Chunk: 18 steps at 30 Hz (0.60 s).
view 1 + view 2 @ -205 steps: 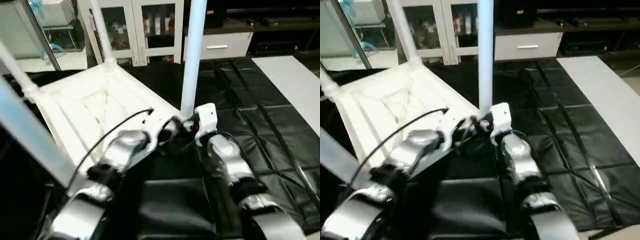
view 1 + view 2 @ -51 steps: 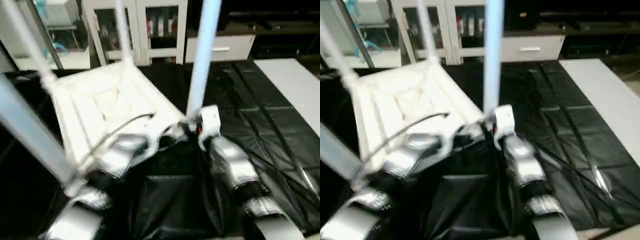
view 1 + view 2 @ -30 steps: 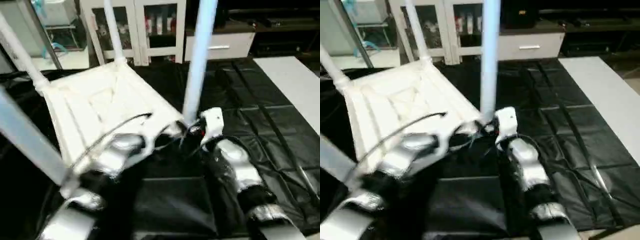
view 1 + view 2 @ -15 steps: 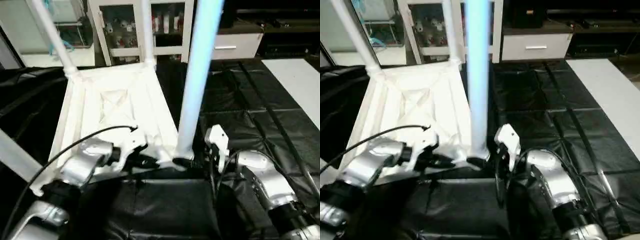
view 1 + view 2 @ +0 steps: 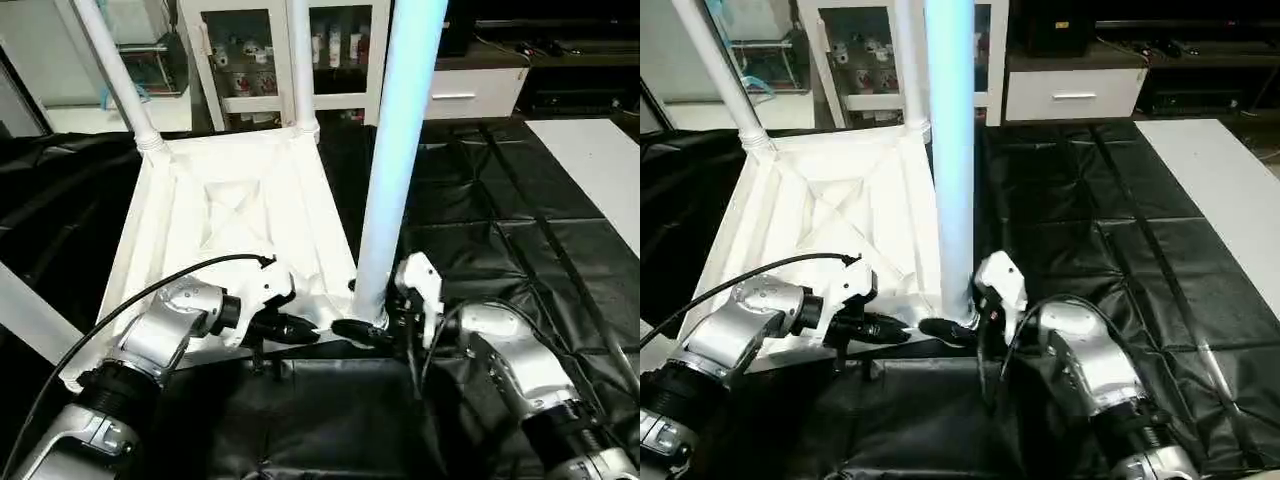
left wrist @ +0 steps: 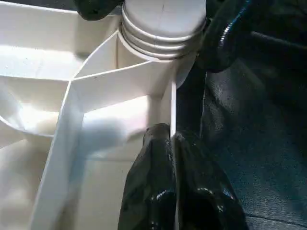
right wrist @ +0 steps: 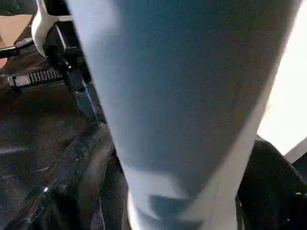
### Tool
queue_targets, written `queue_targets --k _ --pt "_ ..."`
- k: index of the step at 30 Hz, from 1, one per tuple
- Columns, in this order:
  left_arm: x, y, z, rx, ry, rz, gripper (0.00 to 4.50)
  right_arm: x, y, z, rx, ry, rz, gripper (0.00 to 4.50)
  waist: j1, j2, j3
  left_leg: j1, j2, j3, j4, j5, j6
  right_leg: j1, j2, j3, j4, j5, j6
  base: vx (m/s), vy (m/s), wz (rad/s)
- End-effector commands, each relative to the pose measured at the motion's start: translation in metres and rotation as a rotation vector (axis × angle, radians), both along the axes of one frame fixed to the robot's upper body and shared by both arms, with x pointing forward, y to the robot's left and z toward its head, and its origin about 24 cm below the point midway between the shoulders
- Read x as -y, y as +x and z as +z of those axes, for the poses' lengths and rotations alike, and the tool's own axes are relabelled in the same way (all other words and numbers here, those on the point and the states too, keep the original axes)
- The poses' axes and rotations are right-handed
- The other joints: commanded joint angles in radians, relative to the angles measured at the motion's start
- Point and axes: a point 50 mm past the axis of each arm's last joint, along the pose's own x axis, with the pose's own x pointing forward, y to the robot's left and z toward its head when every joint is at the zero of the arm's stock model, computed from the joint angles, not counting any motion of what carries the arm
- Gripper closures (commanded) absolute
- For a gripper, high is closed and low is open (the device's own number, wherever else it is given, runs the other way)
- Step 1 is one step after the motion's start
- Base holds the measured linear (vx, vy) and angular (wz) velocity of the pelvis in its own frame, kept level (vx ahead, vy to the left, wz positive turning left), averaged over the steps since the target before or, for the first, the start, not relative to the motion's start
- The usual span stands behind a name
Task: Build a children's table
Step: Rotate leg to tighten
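Note:
The white tabletop (image 5: pixel 230 215) lies upside down, ribbed underside up, with a white leg standing in each corner socket. The near right leg (image 5: pixel 400 150) rises straight up in front of me. My left gripper (image 5: pixel 300 328) is shut on the tabletop's thin near rim (image 6: pixel 171 110), right beside that leg's socket (image 6: pixel 163 28). My right gripper (image 5: pixel 365 328) reaches in from the right and clasps the base of the same leg (image 7: pixel 192 120), one black finger (image 7: pixel 81 167) on each side. The two far legs (image 5: pixel 110 60) stand at the back corners.
Crinkled black sheeting covers the work table (image 5: pixel 480 210). A pale board (image 5: pixel 600 160) lies at its far right. White glass-door cabinets (image 5: pixel 340 45) and a drawer unit (image 5: pixel 470 95) stand behind. A black cable (image 5: pixel 150 295) loops over my left forearm.
My right gripper has moved left from beside the near right leg and now has its fingers around the leg's base. The left gripper still holds the rim. The view shifted slightly.

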Motion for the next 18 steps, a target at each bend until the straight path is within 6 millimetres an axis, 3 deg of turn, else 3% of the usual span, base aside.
queue_targets --k 1,11,18 --pt "0.0077 -0.0057 -0.0005 -0.022 -0.008 -0.06 4.5 0.002 0.0007 -0.0006 -0.015 -0.005 0.0 1.1 -0.001 -0.01 -0.061 0.011 0.058 -0.027 -0.079 -0.171 0.062 0.048 -0.061 0.045 -0.058 -0.188 -0.25 0.0 0.0 0.0" --pt "0.0085 -0.0085 -0.0023 -0.034 -0.003 -0.073 4.5 0.0035 -0.0022 -0.0055 -0.029 -0.021 0.004 1.87 0.005 -0.005 -0.063 0.013 0.058 -0.026 -0.077 -0.169 0.058 0.048 -0.059 0.044 -0.056 -0.174 -0.251 0.0 0.0 0.0" --pt "0.0082 -0.0086 -0.0028 -0.041 0.004 -0.078 4.5 0.0038 -0.0031 -0.0065 -0.043 -0.019 0.013 2.08 0.006 -0.007 -0.064 0.012 0.057 -0.026 -0.076 -0.168 0.058 0.05 -0.059 0.044 -0.055 -0.164 -0.254 0.0 0.0 0.0"
